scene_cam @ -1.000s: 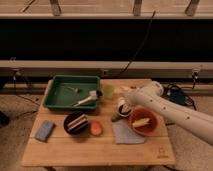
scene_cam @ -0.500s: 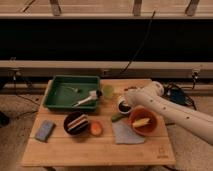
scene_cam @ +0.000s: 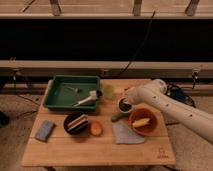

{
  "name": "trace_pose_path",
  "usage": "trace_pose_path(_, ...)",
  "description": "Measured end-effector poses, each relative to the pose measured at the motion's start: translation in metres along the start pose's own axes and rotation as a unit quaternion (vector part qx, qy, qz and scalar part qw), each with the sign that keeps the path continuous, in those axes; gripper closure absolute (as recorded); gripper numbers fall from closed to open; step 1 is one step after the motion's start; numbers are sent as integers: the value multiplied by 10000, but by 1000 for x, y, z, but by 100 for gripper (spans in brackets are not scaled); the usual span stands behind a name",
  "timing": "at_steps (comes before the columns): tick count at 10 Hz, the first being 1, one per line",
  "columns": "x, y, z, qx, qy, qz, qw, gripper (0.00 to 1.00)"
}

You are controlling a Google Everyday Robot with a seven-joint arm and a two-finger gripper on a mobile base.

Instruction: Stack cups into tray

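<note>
Two cups: pale green cup [scene_cam: 108, 91] just right of the one tray [scene_cam: 62, 98]; cream-white cup [scene_cam: 123, 105] mid-frame at the gripper [scene_cam: 127, 99], closure not discernible. One orange bowl [scene_cam: 152, 126], one black bowl [scene_cam: 67, 123].

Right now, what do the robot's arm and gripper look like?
The arm is smooth, white and tubular, with a rounded bulbous joint; small dark dots but no cables show on it. Its gripper, at the arm's end by the cream-white cup, looks white too.
</note>
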Motion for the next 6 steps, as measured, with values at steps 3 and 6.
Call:
trace_pose_path(3, -6, -24, -17, -113, -158, -143, 9997, 84)
trace_pose_path(6, -20, -54, -27, -299, -305, -287, 9987, 84)
